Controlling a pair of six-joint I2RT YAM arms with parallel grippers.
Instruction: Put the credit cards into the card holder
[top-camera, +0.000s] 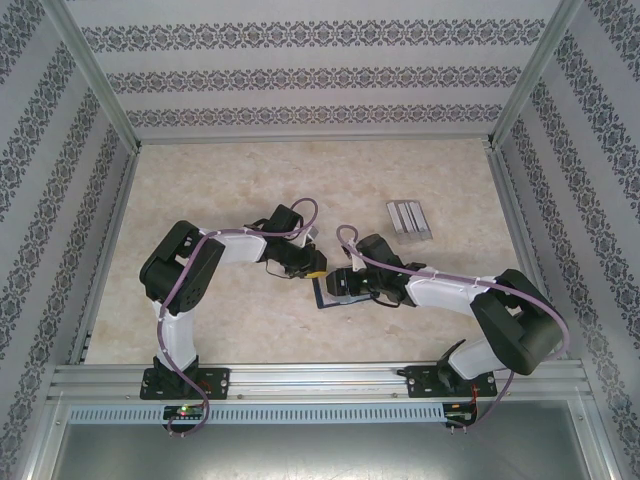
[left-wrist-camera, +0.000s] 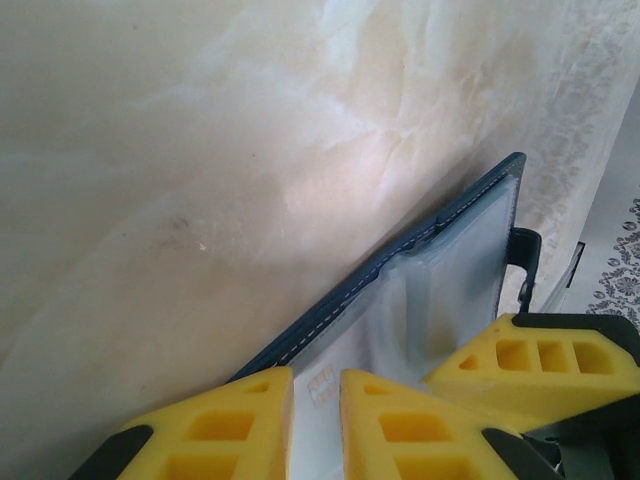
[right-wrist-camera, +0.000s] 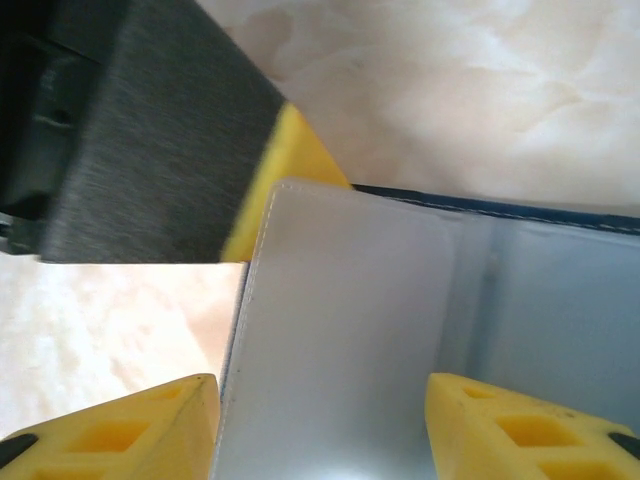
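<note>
Left gripper (left-wrist-camera: 315, 400) pinches the clear sleeve (left-wrist-camera: 450, 290) of the open card holder (left-wrist-camera: 400, 255) at centre of table (top-camera: 220, 190); right gripper (right-wrist-camera: 320, 420) spread wide, straddling the inner flap (right-wrist-camera: 340, 300). Risk: on one narrow pinch the holder may slip or fold shut

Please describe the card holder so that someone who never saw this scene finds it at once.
Look at the middle of the marbled table, where the left gripper and right gripper meet. The card holder is open between them. Unlike the pale slotted rack farther back, it is navy with light stitching and clear sleeves.
</note>
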